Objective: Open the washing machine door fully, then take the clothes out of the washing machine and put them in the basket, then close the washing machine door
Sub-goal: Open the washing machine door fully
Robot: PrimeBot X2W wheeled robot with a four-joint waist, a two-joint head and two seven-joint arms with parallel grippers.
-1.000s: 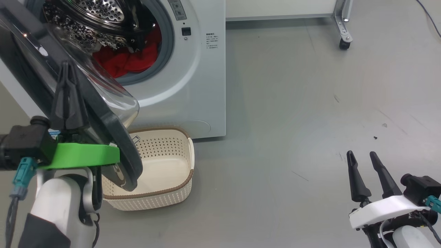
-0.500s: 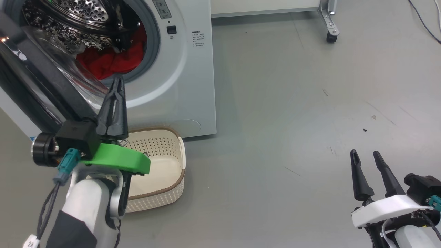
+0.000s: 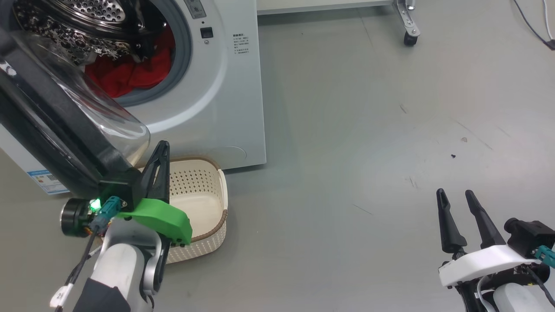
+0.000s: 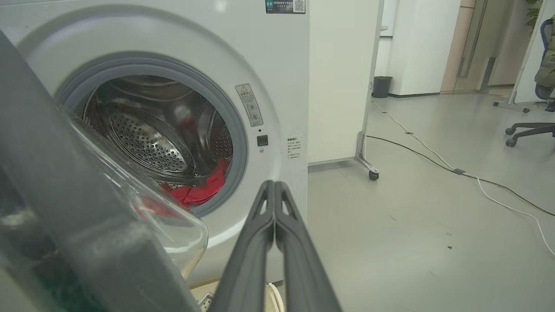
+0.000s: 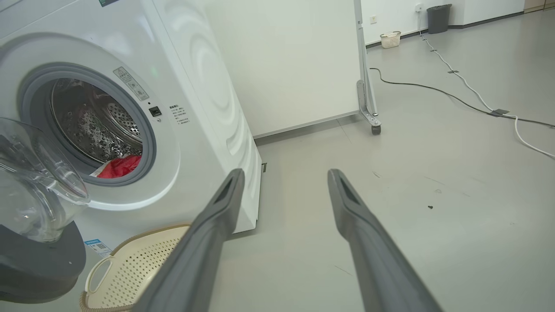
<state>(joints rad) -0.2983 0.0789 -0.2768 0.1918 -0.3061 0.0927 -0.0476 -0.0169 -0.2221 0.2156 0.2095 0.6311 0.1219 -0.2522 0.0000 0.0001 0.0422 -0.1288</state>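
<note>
The white washing machine (image 3: 225, 86) stands at the upper left. Its door (image 3: 47, 117) hangs open to the left, black rim and clear glass bowl toward me. Red clothes (image 3: 117, 76) lie in the steel drum, also seen as clothes (image 4: 199, 193) and clothes (image 5: 117, 167). The cream basket (image 3: 217, 190) sits on the floor below the door. My left gripper (image 3: 163, 145) is shut and empty, just right of the door's lower rim and above the basket's left side. My right gripper (image 3: 454, 193) is open and empty at the lower right, far from the machine.
A wheeled partition leg with a caster (image 3: 409, 39) stands behind the machine's right side. Cables (image 5: 477, 108) run across the grey floor farther back. An office chair (image 4: 531, 130) is at the far right. Open floor lies between the machine and my right gripper.
The head camera has shifted. My shut left gripper has come off the door's rim, swung right in front of the machine, then dropped toward the basket. The right gripper has held still.
</note>
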